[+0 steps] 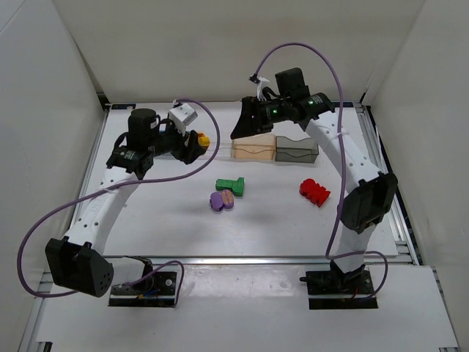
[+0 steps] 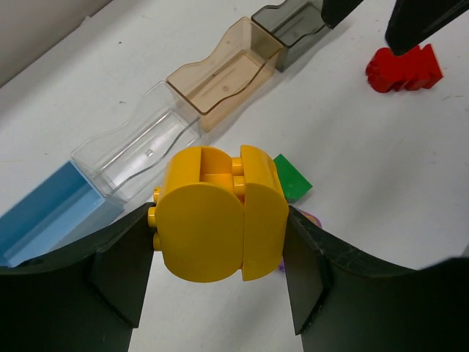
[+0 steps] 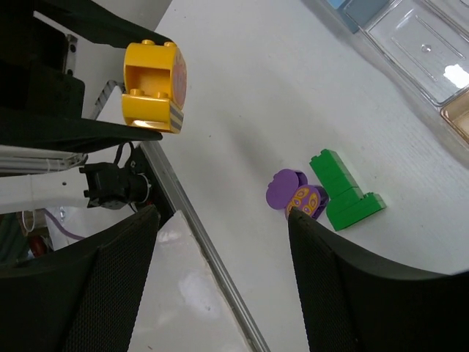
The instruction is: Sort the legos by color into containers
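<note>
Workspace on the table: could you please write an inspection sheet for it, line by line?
Surface: white table.
Job's things: yellow studded plastic brick in the left hand; green plastic brick, purple-pink plastic brick and red plastic brick lie on the table; opaque blue box, clear plastic box, pale orange translucent box, smoky grey translucent box in one row, no brick seen inside.
Clutter: nothing seen.
Hands: left hand shut on the yellow brick; right hand open, empty.
Cables: purple cable loops at each arm.
Surroundings: white enclosure walls.
</note>
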Controlling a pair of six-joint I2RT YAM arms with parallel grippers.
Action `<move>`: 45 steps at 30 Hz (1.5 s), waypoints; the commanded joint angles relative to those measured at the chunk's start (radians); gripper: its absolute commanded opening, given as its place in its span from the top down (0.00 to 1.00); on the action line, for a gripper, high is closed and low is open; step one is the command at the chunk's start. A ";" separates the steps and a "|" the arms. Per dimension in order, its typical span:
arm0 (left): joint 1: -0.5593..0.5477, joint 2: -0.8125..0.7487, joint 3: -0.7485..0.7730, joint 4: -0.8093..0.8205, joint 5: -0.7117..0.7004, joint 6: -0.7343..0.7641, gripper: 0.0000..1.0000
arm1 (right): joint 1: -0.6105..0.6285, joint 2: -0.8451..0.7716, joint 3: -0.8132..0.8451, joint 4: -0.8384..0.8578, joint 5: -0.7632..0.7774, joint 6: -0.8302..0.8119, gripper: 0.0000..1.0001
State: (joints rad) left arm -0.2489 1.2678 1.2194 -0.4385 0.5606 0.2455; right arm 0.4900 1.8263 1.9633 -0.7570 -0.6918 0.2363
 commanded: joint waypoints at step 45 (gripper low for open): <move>-0.125 0.042 0.065 0.112 -0.073 0.015 0.84 | 0.128 0.183 0.180 0.117 -0.074 0.109 0.40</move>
State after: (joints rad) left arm -0.3649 1.3190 1.2411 -0.3576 0.4927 0.2615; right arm 0.6121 2.0090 2.1002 -0.6712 -0.7403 0.3294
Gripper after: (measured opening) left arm 0.739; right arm 0.614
